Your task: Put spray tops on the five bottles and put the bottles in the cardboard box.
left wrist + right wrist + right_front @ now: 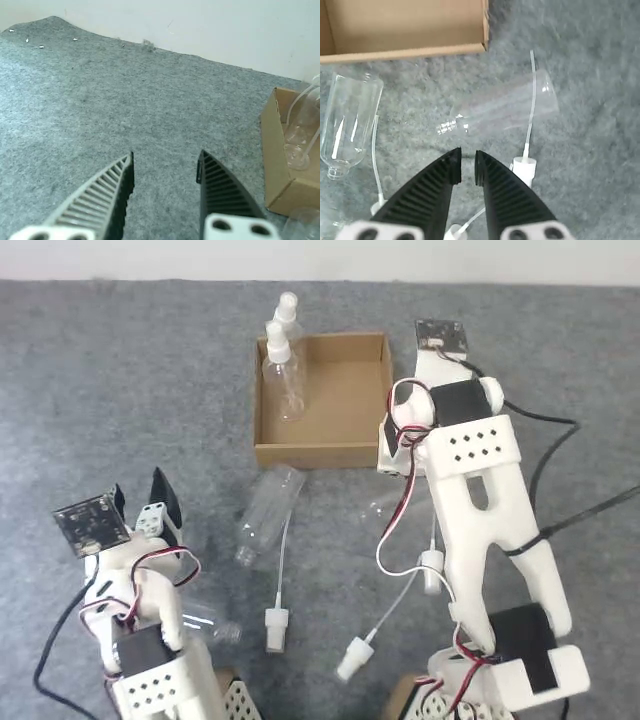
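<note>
Well, two capped bottles (283, 375) in the cardboard box (330, 452), three bare bottles (268, 512) loose; left gripper (166, 154) gaping, right gripper (466, 152) shut.

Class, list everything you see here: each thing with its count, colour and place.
cardboard box: one, brown, far middle of the mat.
capped bottles: two, clear with white spray tops, upright at the box's left side.
open bottles: three, clear, lying on the mat nearer the arms.
loose spray tops: three, white, on the mat between the arms.
mat: one, grey, under everything.
left gripper: black fingers, open, over bare mat.
right gripper: black fingers, shut, above a lying bottle.
</note>
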